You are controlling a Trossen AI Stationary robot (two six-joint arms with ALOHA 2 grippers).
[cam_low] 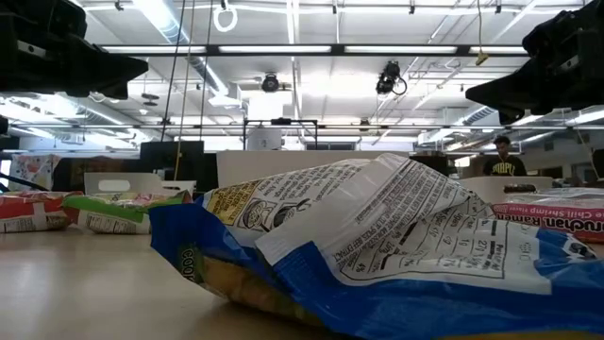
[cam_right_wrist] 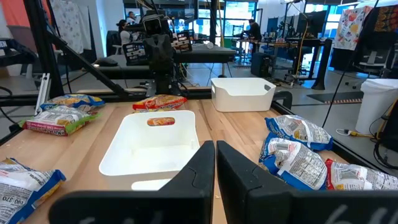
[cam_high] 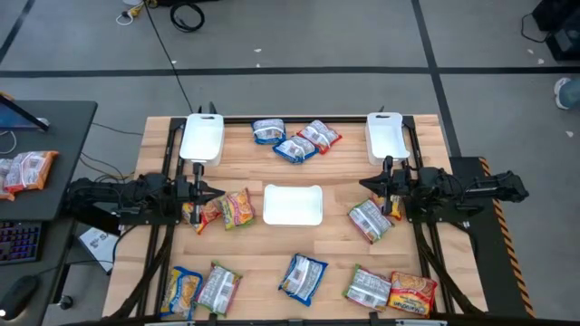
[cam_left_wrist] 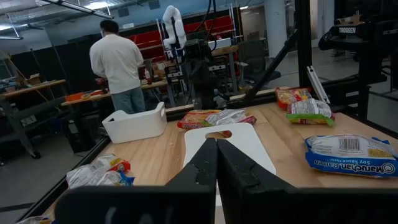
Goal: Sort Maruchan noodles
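Note:
Several Maruchan noodle packets lie flat about the wooden table. Three sit at the far middle, among them a blue one and a red-silver one. Two orange ones lie left of centre and a green-silver one right of centre. More lie along the near edge, one of them a blue packet. My left gripper hangs level above the table's left side, shut, pointing at the centre. My right gripper mirrors it on the right, shut, with nothing in it.
A white tray lies at the table's centre, another at the far left corner and a third at the far right corner. A side desk to the left carries more packets. A person stands beyond the table.

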